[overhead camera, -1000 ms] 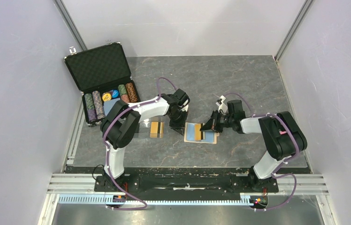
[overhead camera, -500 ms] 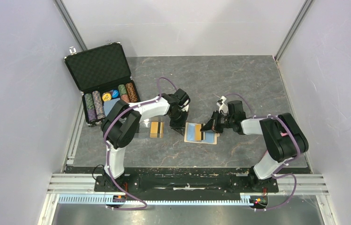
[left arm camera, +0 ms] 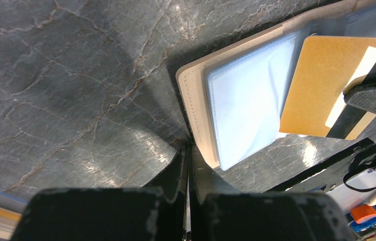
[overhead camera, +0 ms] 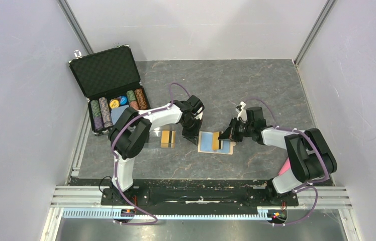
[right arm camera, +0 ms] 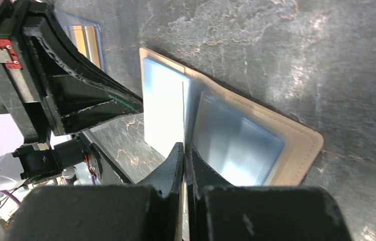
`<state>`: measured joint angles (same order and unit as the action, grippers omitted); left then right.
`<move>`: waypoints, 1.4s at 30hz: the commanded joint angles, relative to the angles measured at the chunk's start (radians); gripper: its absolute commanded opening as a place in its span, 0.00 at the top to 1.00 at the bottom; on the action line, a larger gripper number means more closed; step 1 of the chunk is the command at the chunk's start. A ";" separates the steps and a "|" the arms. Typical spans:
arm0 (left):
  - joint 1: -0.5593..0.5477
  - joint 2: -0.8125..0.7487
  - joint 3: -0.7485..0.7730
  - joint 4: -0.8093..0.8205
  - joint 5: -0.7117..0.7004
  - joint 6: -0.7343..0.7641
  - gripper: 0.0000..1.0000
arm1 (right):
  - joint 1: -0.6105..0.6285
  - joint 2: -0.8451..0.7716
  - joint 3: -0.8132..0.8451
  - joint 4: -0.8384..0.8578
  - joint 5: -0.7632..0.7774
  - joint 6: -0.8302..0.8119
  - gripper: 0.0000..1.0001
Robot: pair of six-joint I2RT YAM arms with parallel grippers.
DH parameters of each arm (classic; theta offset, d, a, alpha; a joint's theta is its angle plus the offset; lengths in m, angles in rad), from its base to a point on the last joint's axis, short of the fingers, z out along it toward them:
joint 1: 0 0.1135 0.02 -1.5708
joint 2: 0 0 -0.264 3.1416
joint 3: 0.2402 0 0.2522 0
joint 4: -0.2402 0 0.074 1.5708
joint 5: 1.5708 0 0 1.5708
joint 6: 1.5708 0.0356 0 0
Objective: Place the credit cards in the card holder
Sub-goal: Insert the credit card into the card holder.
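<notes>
Moved: right arm's elbow has swung out toward the right and near edge since a second ago, and the right gripper (right arm camera: 184,148) has carried its card a little to the right over the wallet; the left arm has not shifted.
Card holder (overhead camera: 207,142): lies open and flat on the table (overhead camera: 256,85) between the two grippers, blue lining up, long axis running left to right.
In its pockets: clear windows only, as far as the wrist views show.
Held card (left arm camera: 316,85): gold-orange with a dark stripe, tilted nearly on edge over the wallet's middle, lower edge at the lining; its long axis seems to run near to far.
Right gripper: closed tight on the held card.
Left gripper (left arm camera: 188,150): fingers closed together, tips at the wallet's left edge; whether they pinch the cover I cannot tell.
Loose card (overhead camera: 168,139): gold, flat on the table left of the left gripper, beside what looks like a clear sleeve (overhead camera: 152,138).
Case (overhead camera: 106,73): open at far left, foam lid up, poker chips (overhead camera: 104,111) stacked in rows inside.
</notes>
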<state>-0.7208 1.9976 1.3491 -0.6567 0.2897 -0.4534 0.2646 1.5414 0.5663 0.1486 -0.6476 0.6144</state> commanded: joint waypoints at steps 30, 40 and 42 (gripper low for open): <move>-0.011 0.040 0.018 -0.003 -0.006 -0.027 0.98 | -0.011 0.122 -0.039 0.259 -0.156 0.142 1.00; -0.011 0.042 0.018 -0.003 -0.006 -0.027 0.98 | -0.011 0.114 -0.038 0.206 -0.117 0.120 1.00; -0.011 0.043 0.019 -0.003 -0.006 -0.028 0.98 | -0.011 0.111 -0.039 0.207 -0.113 0.124 1.00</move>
<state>-0.7204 2.0029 1.3567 -0.6640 0.2924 -0.4534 0.2470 1.6703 0.5327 0.3450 -0.7750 0.7433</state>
